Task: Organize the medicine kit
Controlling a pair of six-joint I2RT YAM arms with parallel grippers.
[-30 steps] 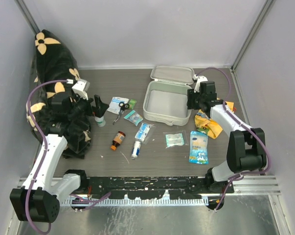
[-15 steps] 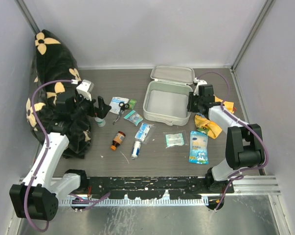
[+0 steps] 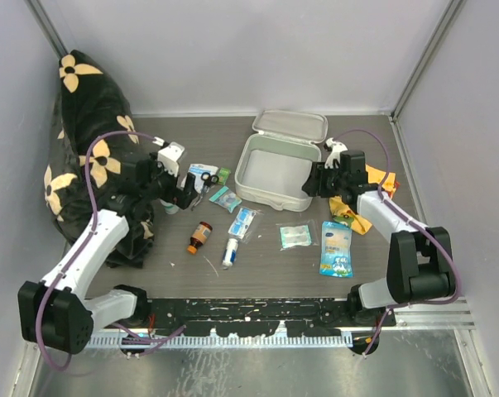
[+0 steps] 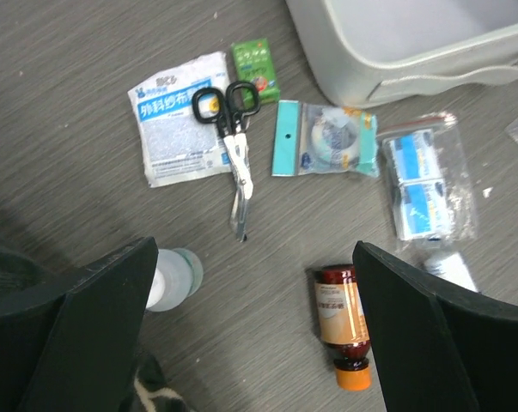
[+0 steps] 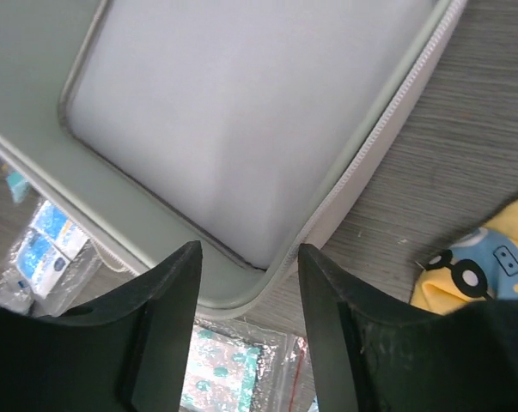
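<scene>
**Top view.** Locate the medicine kit [image 3: 274, 198] at the far side of the worktop [image 3: 266, 269], near the middle, lid thrown back, nothing visible inside. Note the right gripper [image 3: 314, 182] at the kit's near right corner. Note the left gripper [image 3: 185, 192] over the loose supplies left of centre, beside the scissors [image 3: 206, 180]. Expect a dragged or spun kit from any sideways pull at that corner.

**Left wrist view.** Read the fingers [image 4: 112, 318] as spread wide, holding nothing, above bare worktop between a small white bottle [image 4: 177, 275] and a brown bottle [image 4: 343, 322]. Beware of a straight descent here: likely to close on nothing, or to set either bottle rolling. Beware also of the thin, flat scissors, overlapping a gauze packet [image 4: 177, 116] at one handle: prone to slip, or to drag the packet along.

**Right wrist view.** Read the fingers [image 5: 168, 326] as partway apart, astride the kit's corner wall. Cannot tell whether gripping or merely straddling. Avoid closing and lifting from this corner: likely to tip a probably light case. Keep clear of the yellow cloth [image 5: 478, 266] just beside.
</scene>
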